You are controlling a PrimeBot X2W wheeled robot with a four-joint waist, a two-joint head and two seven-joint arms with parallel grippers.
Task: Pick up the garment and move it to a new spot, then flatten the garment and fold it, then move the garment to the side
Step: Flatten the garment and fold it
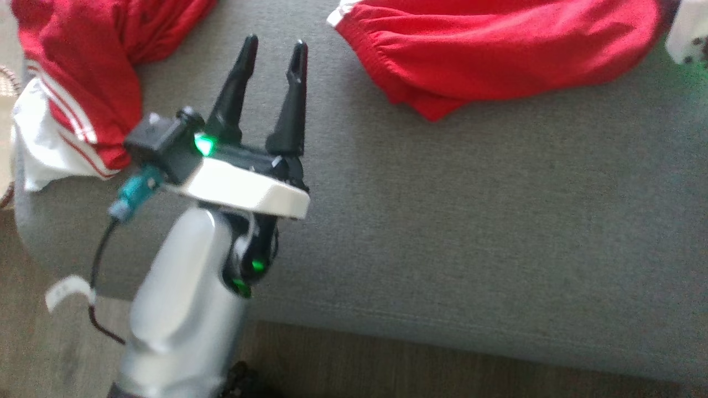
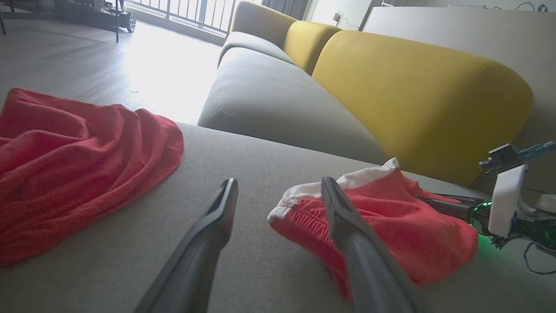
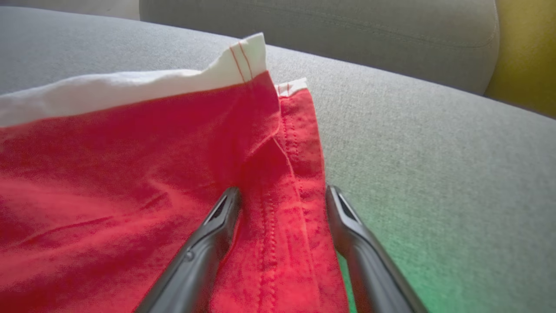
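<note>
A pale wooden floor point(image 2: 108, 56) runs back to a bright railing point(image 2: 186, 13), and a plain light wall point(image 2: 478, 30) stands behind the sofa. The sofa's broad grey seat point(image 1: 470, 221) is the work surface. A second grey seat point(image 2: 278, 100) lies beyond it, and fat yellow back cushions point(image 2: 412, 95) rise along the far side.

The garment point(image 1: 83, 83) is heaped at the seat's left edge in the head view. It is red, with a white panel and striped trim spilling over the rounded side. Well apart from it, across bare grey fabric, lies another red cloth point(image 1: 487, 50) with a gathered, white-edged band.

The left arm's pale forearm point(image 1: 182, 298) rises from the lower left and hides part of the seat's front edge. The left claw point(image 1: 275, 47) is released, its fingers spread over bare seat between the two red heaps, gripping nothing. The right claw point(image 3: 282, 193) is released too: its fingers stand either side of a stitched seam of the red cloth, which lies slack between them. From the left wrist, one dark finger point(image 2: 345, 226) crosses in front of that cloth.

A black cable point(image 1: 99, 260) with a white tag point(image 1: 69, 293) and a teal plug point(image 1: 135, 190) hangs by the left wrist.
</note>
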